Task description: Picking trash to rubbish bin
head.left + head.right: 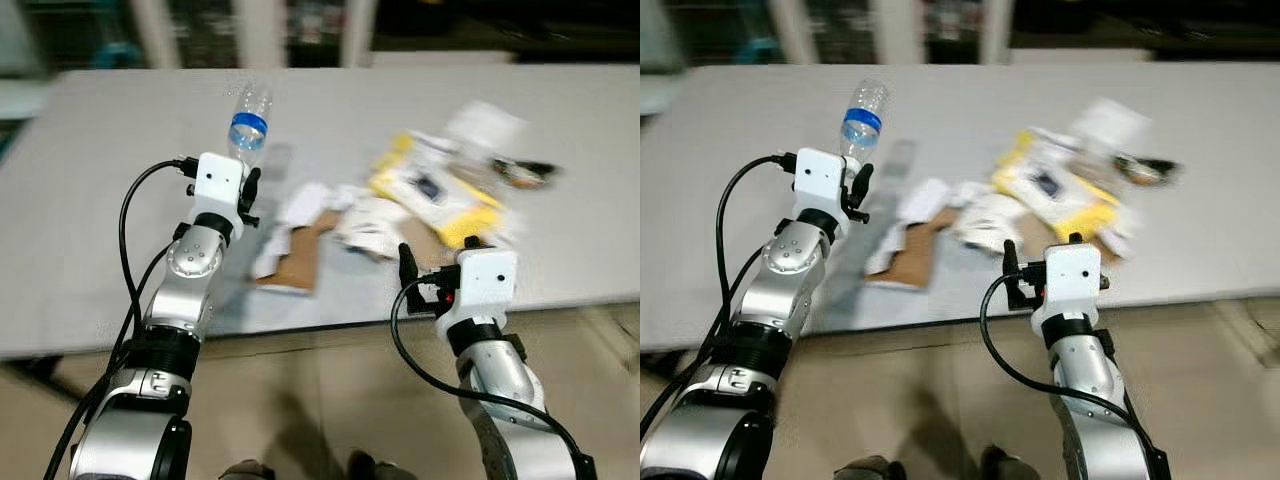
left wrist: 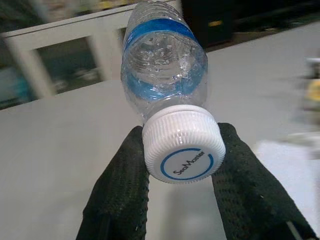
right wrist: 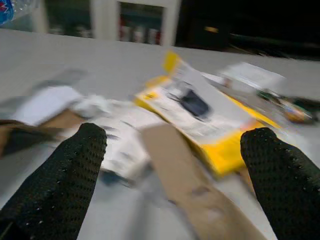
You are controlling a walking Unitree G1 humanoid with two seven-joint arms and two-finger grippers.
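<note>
Bottle is pinched at the cap end by left gripper, raised above table — slip risked through narrow hold; right gripper is spread before paper trash.

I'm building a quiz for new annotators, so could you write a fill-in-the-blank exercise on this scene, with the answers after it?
1. The left gripper is shut on a clear plastic ____ with a blue label.
2. The cap between the left gripper's fingers is ____ in colour.
3. The right gripper has its fingers ____, holding nothing.
4. The yellow package lies on the grey ____.

Missing words: bottle; white; open; table
</note>
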